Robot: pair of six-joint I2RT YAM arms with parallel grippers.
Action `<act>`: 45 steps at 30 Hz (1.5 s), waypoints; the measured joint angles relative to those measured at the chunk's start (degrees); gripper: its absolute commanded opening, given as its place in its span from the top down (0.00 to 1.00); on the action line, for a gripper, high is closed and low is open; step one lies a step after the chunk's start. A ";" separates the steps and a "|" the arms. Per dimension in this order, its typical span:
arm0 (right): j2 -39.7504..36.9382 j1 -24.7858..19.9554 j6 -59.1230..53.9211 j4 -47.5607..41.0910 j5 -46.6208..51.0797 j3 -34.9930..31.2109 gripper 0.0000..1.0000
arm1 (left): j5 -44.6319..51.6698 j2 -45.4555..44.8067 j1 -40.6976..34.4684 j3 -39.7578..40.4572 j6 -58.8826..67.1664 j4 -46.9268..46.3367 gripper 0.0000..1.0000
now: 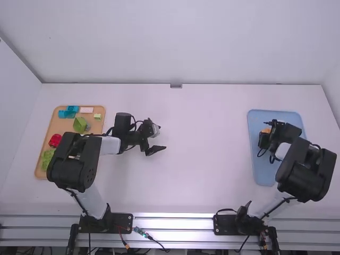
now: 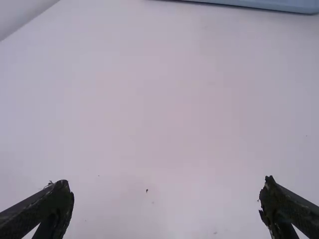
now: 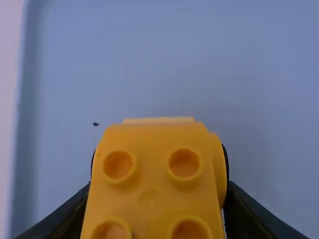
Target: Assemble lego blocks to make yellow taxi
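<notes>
Nearest the blue tray (image 1: 261,170), the right arm (image 1: 304,172) has its jaws opening around the yellow studded brick (image 3: 152,199), over the tray, perhaps just clear of it; well left of the tray, the left arm (image 1: 74,159) has empty jaws spread wide.
</notes>
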 measured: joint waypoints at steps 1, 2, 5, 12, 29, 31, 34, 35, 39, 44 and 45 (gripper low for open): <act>0.02 0.02 0.04 0.04 0.00 0.00 0.11 | 0.00 0.00 0.02 0.00 0.00 0.00 0.01; 0.09 0.02 0.44 0.09 0.31 0.00 0.00 | -0.02 0.00 0.02 0.02 -0.04 0.00 0.01; 0.09 0.02 0.70 0.20 0.61 0.00 0.01 | 0.00 0.02 0.02 0.00 -0.15 0.00 0.01; -0.83 0.46 1.57 -4.20 1.05 0.00 0.00 | -2.19 0.00 0.02 0.02 -4.81 1.77 0.01; -29.33 16.90 4.92 -24.39 7.50 -0.04 0.00 | -19.50 -0.37 0.00 7.67 -33.77 -9.05 0.01; -31.43 20.44 5.09 -26.01 7.45 -0.04 0.00 | -21.92 -1.46 0.02 8.07 -36.59 -11.28 0.01; -32.89 25.00 5.07 -27.39 7.54 -0.04 0.00 | -25.97 -4.31 -0.15 8.33 -39.71 -13.57 0.01; -32.96 25.59 5.11 -27.63 7.45 -0.04 0.00 | -26.75 -4.79 -0.22 8.33 -40.02 -13.94 0.01; -33.16 31.41 5.11 -28.24 7.52 -0.04 0.00 | -33.33 -10.23 -2.80 8.33 -42.03 -17.79 0.01; -33.16 36.02 4.98 -27.96 7.45 -0.04 0.00 | -36.50 -14.93 -5.49 8.37 -43.91 -20.65 0.01; -33.16 36.65 4.87 -27.71 7.48 -0.04 0.01 | -36.81 -15.45 -5.64 8.39 -44.11 -21.16 0.02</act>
